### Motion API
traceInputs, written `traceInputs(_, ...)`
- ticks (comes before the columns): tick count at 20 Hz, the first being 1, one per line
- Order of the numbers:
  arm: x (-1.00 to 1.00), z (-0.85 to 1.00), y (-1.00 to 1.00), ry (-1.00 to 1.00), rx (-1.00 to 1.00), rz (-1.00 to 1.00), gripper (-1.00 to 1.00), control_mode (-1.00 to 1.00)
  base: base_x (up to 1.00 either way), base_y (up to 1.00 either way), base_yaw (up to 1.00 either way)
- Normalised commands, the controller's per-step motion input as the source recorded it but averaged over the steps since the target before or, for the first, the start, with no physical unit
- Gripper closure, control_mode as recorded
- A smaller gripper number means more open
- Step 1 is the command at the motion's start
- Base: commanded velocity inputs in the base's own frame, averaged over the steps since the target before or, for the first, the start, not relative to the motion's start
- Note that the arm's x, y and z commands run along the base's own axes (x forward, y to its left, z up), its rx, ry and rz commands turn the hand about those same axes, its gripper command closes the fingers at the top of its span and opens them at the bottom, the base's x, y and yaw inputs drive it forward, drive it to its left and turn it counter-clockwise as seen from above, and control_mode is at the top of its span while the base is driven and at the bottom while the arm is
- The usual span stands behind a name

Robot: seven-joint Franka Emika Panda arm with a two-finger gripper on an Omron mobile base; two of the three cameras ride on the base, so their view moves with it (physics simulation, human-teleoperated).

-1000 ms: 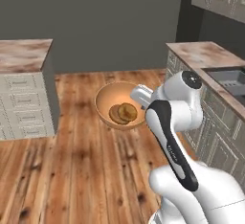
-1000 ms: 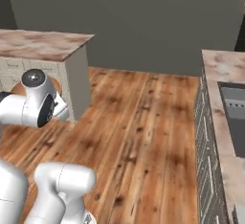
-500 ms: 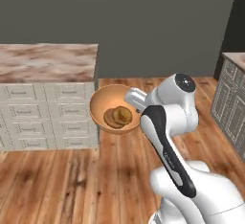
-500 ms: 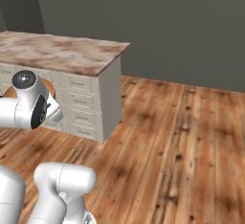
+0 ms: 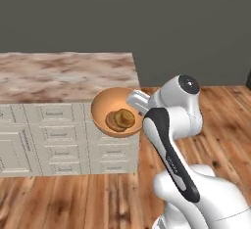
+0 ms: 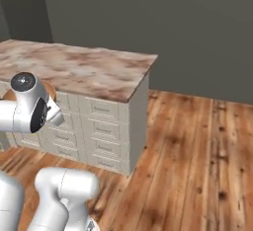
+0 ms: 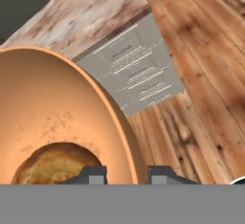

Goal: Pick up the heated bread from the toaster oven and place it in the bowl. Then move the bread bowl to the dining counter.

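One gripper clamps orange bowl by right rim, fingers either side of wall. Heated bread sits inside bowl, held off dining counter, beside its near right corner.

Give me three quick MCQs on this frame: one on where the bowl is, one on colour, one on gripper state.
1. Where is the bowl?
A. Resting on the dining counter
B. Held in the air in front of the drawer fronts
C. On the floor

2. What colour is the bowl?
A. Orange-tan
B. White
C. Dark blue

3. How does the gripper stand?
A. Open, away from the bowl
B. Shut on the bowl's rim
C. Shut on the bread

Answers:
1. B: the left base view shows it off the dining counter, beside the arm.
2. A: seen in the left base and hand views.
3. B: in the hand view one fingertip sits each side of the rim, above the bread.
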Motion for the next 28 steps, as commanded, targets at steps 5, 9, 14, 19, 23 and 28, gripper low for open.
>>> traceInputs(5,0.0,0.0,0.0,0.0,0.0,0.0,1.0,1.0,1.0,1.0,-0.21)
traceInputs(9,0.0,0.0,0.0,0.0,0.0,0.0,1.0,1.0,1.0,1.0,-0.36)
traceInputs(14,0.0,0.0,0.0,0.0,0.0,0.0,1.0,1.0,1.0,0.96,-0.35)
traceInputs(19,1.0,-0.15,0.3,0.08,-0.01,-0.07,1.0,-1.0,0.0,0.0,0.0)
traceInputs(23,1.0,-0.33,0.23,0.23,-0.04,-0.05,1.0,-1.0,0.0,0.0,0.0)
traceInputs(28,1.0,-0.44,0.18,0.08,0.0,0.0,1.0,-1.0,0.0,0.0,0.0)
